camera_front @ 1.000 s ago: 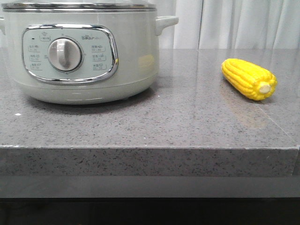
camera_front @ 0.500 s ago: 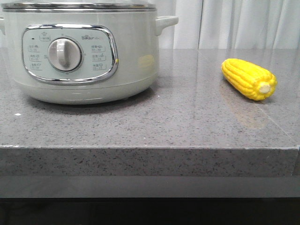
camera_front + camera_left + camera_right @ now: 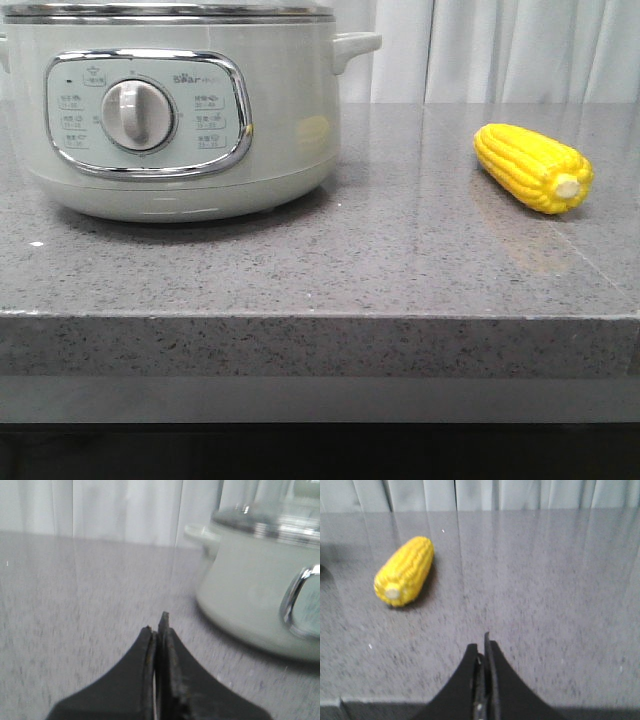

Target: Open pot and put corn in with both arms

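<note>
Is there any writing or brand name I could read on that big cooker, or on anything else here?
"Bear": this brand word seems to stand at the top of the control panel on the pot, to the right above the dial; it is small and I am not sure of it.
Small labels ring the dial on both sides, with tiny numbers beneath: too small to read.
A small icon at the panel's upper left: unreadable.
The corn and the countertop bear no text.

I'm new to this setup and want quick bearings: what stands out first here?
The large pale grey-green electric pot with its chrome-framed dial panel fills the left of the grey stone counter. The short bright yellow corn cob lies alone at the right, pale stub toward the camera. Both claws are shut, holding nothing.
</note>
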You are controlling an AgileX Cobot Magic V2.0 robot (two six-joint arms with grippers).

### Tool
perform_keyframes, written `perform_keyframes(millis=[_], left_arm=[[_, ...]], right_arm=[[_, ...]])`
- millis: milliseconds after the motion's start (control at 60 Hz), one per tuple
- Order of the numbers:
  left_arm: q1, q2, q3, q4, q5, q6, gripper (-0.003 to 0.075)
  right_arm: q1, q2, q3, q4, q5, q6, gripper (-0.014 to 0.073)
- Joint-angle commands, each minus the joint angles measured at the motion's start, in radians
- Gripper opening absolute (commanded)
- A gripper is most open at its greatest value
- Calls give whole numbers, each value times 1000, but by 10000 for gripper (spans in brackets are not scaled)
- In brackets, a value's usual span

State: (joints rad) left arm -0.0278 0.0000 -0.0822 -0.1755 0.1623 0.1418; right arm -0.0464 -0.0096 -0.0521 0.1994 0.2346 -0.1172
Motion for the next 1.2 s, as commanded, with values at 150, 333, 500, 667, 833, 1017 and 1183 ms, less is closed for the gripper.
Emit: perform_keyframes(millis=[150, 333, 500, 667, 833, 1017, 1183], left_arm=[[2, 266, -328, -8, 14, -11, -19], [2, 496, -468, -8, 10, -11, -18], [2, 586, -496, -8, -14, -11, -3], [2, 592, -496, -8, -35, -11, 296], [2, 592, -494, -42, -24, -20, 613], [2, 616, -535, -74, 49, 21, 631], [2, 756, -753, -74, 219, 42, 631]], right_arm=[[-6, 218, -357, 6, 52, -12, -67], [-6, 405, -542, 6, 92, -12, -67], [-6, 484, -589, 6, 59, -12, -65], [-6, 487, -589, 6, 55, -12, 106], [-6, 487, -589, 6, 59, -12, 484], [-6, 487, -589, 6, 60, -12, 660], [-6, 487, -589, 6, 60, -12, 654]])
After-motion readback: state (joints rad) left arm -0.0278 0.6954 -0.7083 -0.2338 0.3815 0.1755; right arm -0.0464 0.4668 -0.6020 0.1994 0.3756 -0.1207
